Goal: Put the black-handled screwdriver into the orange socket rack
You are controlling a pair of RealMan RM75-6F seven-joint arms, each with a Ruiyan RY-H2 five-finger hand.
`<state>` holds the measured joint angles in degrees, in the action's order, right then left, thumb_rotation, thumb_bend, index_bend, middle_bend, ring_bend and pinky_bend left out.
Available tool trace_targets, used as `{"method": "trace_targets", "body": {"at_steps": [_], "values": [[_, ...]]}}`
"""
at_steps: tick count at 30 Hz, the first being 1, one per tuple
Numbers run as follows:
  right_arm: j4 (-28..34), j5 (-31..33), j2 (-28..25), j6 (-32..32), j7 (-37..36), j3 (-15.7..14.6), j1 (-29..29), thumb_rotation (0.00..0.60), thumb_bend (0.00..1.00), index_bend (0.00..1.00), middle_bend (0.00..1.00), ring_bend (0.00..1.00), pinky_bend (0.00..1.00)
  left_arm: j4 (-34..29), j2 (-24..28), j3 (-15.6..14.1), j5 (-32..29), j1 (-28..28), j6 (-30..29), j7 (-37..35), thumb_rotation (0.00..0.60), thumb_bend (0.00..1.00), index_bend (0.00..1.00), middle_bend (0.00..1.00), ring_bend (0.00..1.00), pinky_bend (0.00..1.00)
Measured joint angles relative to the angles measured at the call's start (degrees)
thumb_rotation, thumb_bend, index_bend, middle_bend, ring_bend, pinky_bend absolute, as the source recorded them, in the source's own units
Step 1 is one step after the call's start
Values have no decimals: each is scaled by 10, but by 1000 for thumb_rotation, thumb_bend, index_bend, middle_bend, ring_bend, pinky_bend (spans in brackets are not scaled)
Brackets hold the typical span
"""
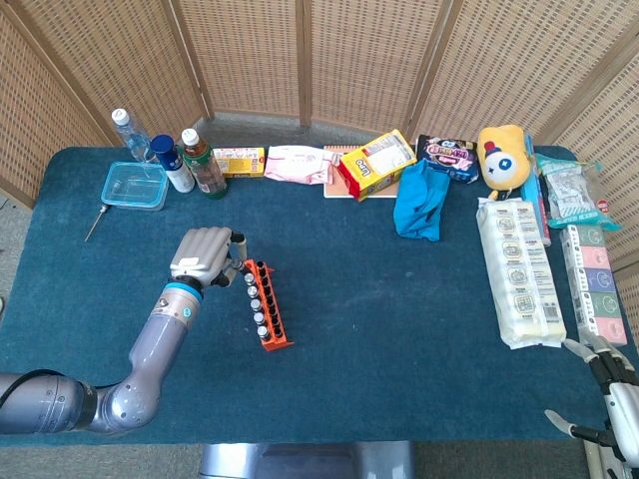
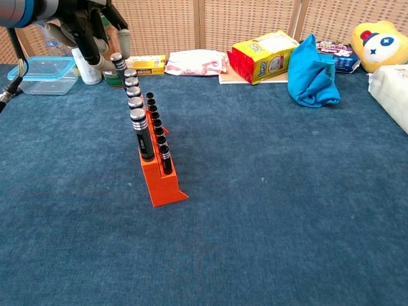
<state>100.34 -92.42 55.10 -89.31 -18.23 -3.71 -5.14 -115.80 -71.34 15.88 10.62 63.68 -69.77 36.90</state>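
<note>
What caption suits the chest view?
Left robot hand at the far end of the orange rack, beside a screwdriver.

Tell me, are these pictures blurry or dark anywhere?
Head view: bright and even, the orange socket rack sharp, the right robot hand cut off by the corner. Chest view: also sharp, but the left robot hand looks dark and shadowy at the top edge.

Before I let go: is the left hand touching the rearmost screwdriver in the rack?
Touching. In the chest view the left hand has fingers closed around the rearmost screwdriver top, no gap.
</note>
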Motion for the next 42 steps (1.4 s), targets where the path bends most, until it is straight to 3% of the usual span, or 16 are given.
{"method": "trace_targets", "body": {"at_steps": [32, 42], "values": [[0, 0, -1, 0, -3, 0, 0, 600, 0, 165, 61, 0, 0, -8, 3, 17, -13, -1, 2, 3, 600, 357, 553, 1000, 1000, 1000], [-1, -2, -1, -2, -3, 0, -1, 600, 0, 165, 61, 0, 0, -2, -1, 11, -24, 2, 3, 14, 600, 357, 553, 1000, 1000, 1000]]}}
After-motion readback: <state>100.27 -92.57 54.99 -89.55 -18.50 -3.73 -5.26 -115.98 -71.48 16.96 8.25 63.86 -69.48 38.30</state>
